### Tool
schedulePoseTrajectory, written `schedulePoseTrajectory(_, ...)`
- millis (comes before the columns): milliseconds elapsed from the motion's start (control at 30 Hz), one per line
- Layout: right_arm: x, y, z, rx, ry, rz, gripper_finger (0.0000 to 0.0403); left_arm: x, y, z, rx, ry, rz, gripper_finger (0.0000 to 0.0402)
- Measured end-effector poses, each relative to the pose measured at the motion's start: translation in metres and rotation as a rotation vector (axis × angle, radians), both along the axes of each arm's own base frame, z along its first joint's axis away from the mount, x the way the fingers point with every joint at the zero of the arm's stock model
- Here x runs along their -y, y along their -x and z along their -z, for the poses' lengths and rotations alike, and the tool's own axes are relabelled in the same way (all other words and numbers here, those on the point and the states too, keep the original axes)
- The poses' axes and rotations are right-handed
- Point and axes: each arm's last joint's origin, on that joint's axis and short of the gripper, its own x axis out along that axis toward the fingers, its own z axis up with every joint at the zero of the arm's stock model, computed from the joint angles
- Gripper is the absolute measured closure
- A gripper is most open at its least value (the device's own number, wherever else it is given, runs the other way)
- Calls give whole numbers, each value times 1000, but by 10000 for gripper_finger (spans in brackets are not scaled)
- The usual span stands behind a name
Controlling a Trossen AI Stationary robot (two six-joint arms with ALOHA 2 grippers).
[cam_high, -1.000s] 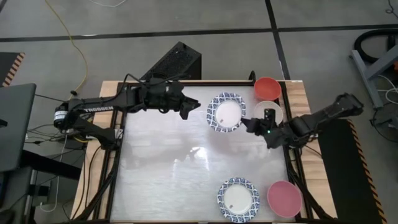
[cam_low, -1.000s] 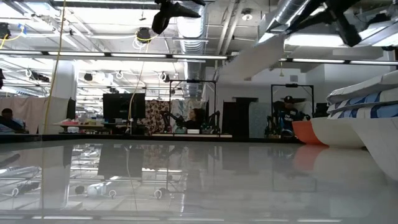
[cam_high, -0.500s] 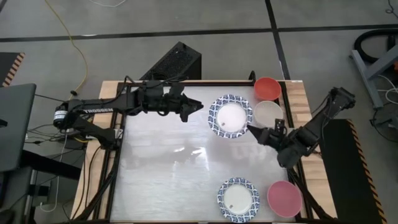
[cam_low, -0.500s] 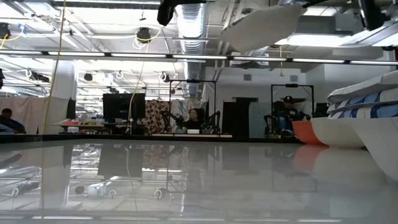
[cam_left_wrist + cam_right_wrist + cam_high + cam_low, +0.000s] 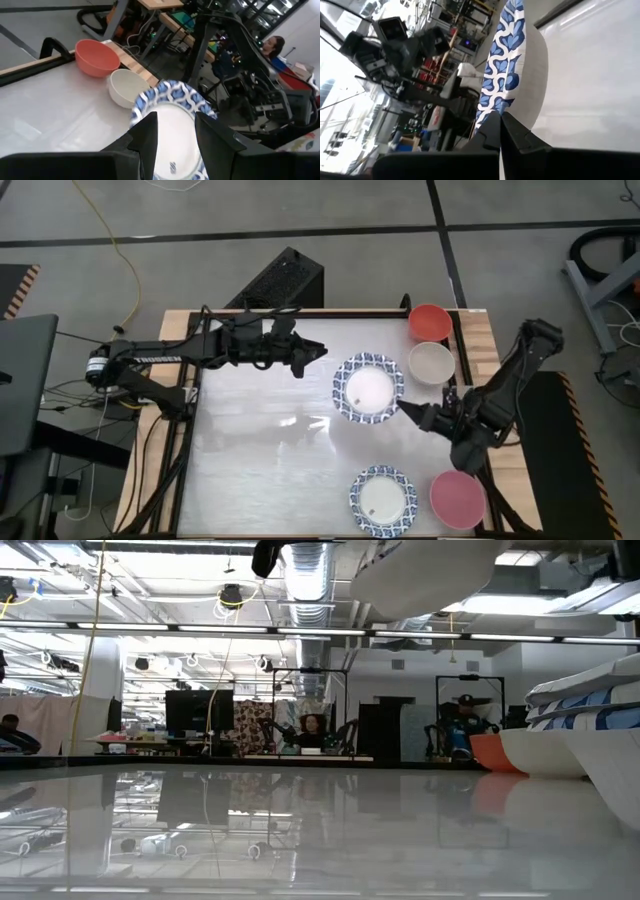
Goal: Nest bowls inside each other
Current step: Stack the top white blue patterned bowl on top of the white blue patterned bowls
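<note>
Plate pinched by my right gripper, airborne only in low view; left gripper part-open, empty.

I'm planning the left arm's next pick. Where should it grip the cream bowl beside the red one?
Probably on the rim: the cream bowl sits upright and open. Pinch the edge facing the table's middle, one pincer finger inside the wall; the red bowl crowds its far side.

glossy table under three resting bowls
</note>
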Motion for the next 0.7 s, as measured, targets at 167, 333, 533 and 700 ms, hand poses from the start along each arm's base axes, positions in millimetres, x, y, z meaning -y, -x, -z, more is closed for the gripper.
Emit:
schedulePoseTrajectory(167,-10,8,1,7,-19,-64,388,4,0,0,0,1,12,282)
schedulePoseTrajectory(333,-19,16,0,24,-52,-122,388,6,-1,0,0,1,20,282)
schedulePoseTrajectory(533,-34,21,3,21,-93,-206,388,9,-1,0,0,1,29,282)
schedulePoseTrajectory(700,-46,26,8,18,-129,-263,388,12,-1,0,0,0,30,282)
